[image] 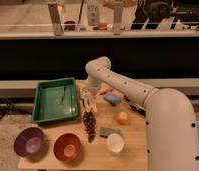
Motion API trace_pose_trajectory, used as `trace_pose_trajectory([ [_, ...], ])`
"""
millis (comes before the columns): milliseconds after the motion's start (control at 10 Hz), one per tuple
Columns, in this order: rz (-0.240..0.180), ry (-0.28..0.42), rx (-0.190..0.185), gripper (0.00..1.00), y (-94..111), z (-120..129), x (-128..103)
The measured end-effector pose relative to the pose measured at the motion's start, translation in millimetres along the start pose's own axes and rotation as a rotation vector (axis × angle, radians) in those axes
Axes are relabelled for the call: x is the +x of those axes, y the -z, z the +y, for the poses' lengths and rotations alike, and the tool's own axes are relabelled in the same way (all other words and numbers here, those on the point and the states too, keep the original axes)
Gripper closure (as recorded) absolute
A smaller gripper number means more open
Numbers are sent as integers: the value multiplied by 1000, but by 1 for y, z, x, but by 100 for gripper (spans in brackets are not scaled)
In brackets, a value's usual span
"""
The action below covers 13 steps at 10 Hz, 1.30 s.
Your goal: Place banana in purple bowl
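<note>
Gripper (86, 100) at the banana (92, 104), its hold impossible to tell; best make sure of the hold, lift clear of the grapes (89, 125), then carry toward the purple bowl (18, 148) at seven o'clock.

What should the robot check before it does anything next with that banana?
1. Position of the tool, at the banana beside the green tray: cannot tell if ok.
2. Firm hold on the banana: cannot tell.
3. State of the purple bowl: upright, nothing seen inside, ok.
4. Room around the tool: not ok, the grape bunch lies right beside it and might get knocked.
5. Gap between the orange bowl and the purple bowl: ok.
</note>
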<state>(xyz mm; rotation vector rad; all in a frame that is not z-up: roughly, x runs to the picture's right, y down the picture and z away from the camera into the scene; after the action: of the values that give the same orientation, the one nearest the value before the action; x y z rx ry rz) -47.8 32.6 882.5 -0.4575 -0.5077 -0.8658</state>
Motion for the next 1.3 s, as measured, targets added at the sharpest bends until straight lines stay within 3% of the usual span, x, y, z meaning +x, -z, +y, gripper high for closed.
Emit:
trace_pose_trajectory([
  [200,-18,2,-16,59,-4,-1,-1],
  [500,-30,13,-76,59,-26,2,-3],
  [700,-25,7,-84,61,-28,6,1],
  [1100,-27,-5,-73,98,-20,5,1],
  [1300,-25,-16,-57,100,-16,4,2],
])
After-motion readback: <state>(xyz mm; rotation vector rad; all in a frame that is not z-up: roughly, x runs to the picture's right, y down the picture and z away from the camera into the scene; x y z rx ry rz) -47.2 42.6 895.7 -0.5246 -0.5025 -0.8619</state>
